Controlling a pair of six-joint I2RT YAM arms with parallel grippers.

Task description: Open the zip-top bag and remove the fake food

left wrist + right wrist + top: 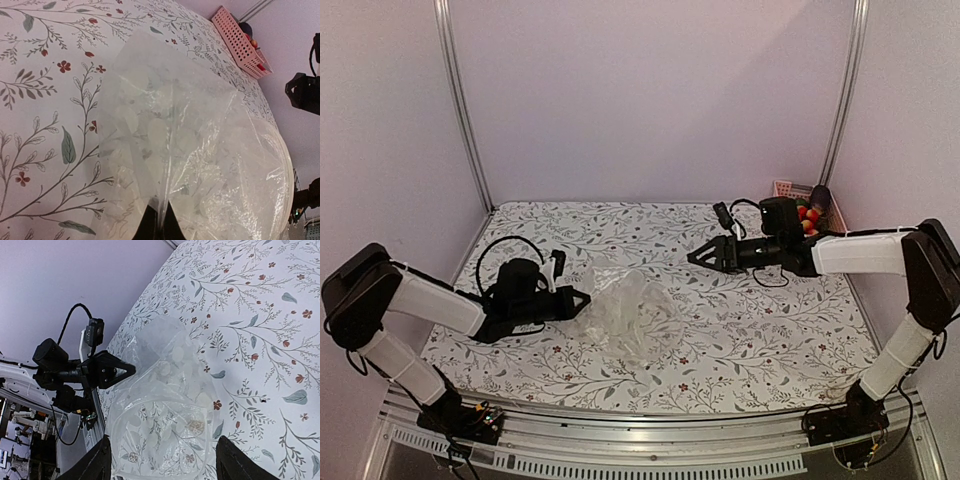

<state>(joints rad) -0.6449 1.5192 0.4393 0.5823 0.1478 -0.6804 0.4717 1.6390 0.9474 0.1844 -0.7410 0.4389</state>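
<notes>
The left gripper [584, 299] pinches the limp, slippery zip-top bag [635, 320] by its left edge; the right gripper [695, 257] hovers beyond it, fingers spread, the opposite lip its likely hold.

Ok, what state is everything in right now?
zip-top bag: held up off the table, looks empty, mouth gaping open.
fake food: out of the bag, in the pink basket.
pink basket: upright in the far right corner, holding the food.
left gripper: fingers shut on the bag's edge.
right gripper: fingers open, holding nothing, apart from the bag.
</notes>
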